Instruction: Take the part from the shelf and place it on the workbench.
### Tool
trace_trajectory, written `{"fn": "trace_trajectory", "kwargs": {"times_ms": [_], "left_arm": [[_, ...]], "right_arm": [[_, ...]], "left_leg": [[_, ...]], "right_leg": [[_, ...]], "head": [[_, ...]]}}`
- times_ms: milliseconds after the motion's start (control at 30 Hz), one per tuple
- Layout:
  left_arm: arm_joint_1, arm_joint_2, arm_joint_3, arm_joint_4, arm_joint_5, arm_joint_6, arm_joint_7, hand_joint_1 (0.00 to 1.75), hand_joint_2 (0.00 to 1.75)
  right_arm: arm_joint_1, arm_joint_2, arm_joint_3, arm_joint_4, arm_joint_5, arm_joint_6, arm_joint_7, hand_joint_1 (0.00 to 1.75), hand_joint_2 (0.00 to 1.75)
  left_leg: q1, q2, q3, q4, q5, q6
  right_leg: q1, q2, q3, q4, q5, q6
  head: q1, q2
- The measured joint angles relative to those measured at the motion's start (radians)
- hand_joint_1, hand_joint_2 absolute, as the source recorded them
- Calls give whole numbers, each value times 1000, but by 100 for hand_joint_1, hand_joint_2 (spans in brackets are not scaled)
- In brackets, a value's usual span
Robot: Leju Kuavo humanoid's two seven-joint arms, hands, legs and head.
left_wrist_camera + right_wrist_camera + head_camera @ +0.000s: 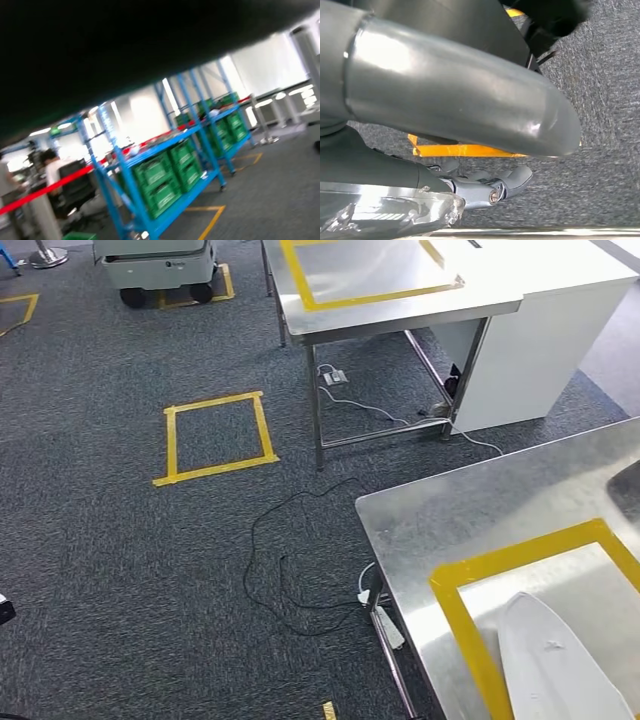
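Note:
The part (555,660) is a long white, pointed piece. It lies low over the steel workbench (453,510) at the lower right of the head view, inside the yellow tape frame (460,620), and its near end runs off the picture's bottom edge. In the right wrist view my right hand (471,150) is seen close up: the thick grey thumb (463,95) lies across one side and the darker fingers (497,187) curl on the other, with nothing held between them. I cannot tell whether the part touches the bench top.
A second steel table (392,320) with its own yellow frame stands farther off, beside a white cabinet (543,350). Black cables (302,560) and a power strip lie on the carpet by the workbench's corner. Blue shelves with green crates (166,175) and a seated person (53,170) appear in the left wrist view.

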State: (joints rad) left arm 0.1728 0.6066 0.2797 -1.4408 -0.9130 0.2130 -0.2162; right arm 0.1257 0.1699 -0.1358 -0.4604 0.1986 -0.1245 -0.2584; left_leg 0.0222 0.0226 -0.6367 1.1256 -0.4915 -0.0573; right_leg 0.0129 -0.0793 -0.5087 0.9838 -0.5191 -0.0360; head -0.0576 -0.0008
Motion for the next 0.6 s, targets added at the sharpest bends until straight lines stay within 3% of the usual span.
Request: {"fn": "trace_trajectory", "kwargs": {"times_ms": [67,100,167,200,267,333,367,400,433,467,533,600], "left_arm": [[3,-13,20,17,3,-2,-1,0,0],[6,-20,31,29,3,-4,-3,0,0],[12,-39,57,58,4,-7,-11,0,0],[14,-49,71,75,4,-9,-17,0,0],[10,-72,102,111,4,-16,-27,0,0],[1,-102,131,160,4,-28,-40,0,0],[-2,-122,146,192,4,-33,-51,0,0],[-5,-142,163,228,3,-34,-65,0,0],[-7,-162,183,267,3,-33,-83,0,0],[-12,-181,203,303,5,-32,-100,0,0],[-28,-218,250,373,14,-38,-136,0,0],[-47,-255,297,440,19,-45,-165,0,0]], "right_arm": [[0,-1,3,0,-6,-2,-1,0,0],[0,-1,6,0,-8,-4,-2,0,0],[-1,-2,11,0,-12,-8,-2,0,0],[-1,-2,14,0,-14,-10,-2,0,0],[0,-3,20,0,-21,-13,0,0,0],[3,-4,23,0,-28,-16,5,0,0],[6,-5,24,0,-32,-17,8,0,0],[9,-6,25,-1,-36,-18,13,0,0],[13,-7,27,-2,-41,-19,18,0,0],[17,-8,29,-4,-45,-21,24,0,0],[24,-10,34,-12,-52,-26,35,0,0],[28,-11,40,-18,-59,-31,43,0,0]], "left_leg": [[-7,36,61,-110,32,10],[-12,42,70,-130,32,15],[-16,20,69,-134,31,27],[-16,9,69,-136,32,31],[-12,-12,69,-139,36,43],[-11,-32,68,-140,36,51],[-11,-45,67,-140,36,52],[-11,-57,68,-139,36,53],[-11,-70,68,-139,36,52],[-9,-85,69,-138,36,52],[-8,-114,69,-136,34,47],[-7,-140,65,-135,35,37]], "right_leg": [[5,-20,7,2,-9,10],[7,-29,9,3,-13,14],[7,-47,14,3,-21,23],[4,-39,12,9,-28,28],[0,12,-15,68,-66,36],[-3,66,-83,205,-130,39],[-3,75,-118,270,-152,40],[-3,78,-140,306,-156,41],[-4,79,-144,301,-138,40],[-5,84,-128,256,-103,40],[-12,130,-66,113,-28,39],[-17,171,-26,28,0,36]], "head": [[2,0],[3,0],[5,0],[5,0],[7,0],[9,0],[9,0],[9,0],[9,0],[9,0],[9,0],[9,0]]}}
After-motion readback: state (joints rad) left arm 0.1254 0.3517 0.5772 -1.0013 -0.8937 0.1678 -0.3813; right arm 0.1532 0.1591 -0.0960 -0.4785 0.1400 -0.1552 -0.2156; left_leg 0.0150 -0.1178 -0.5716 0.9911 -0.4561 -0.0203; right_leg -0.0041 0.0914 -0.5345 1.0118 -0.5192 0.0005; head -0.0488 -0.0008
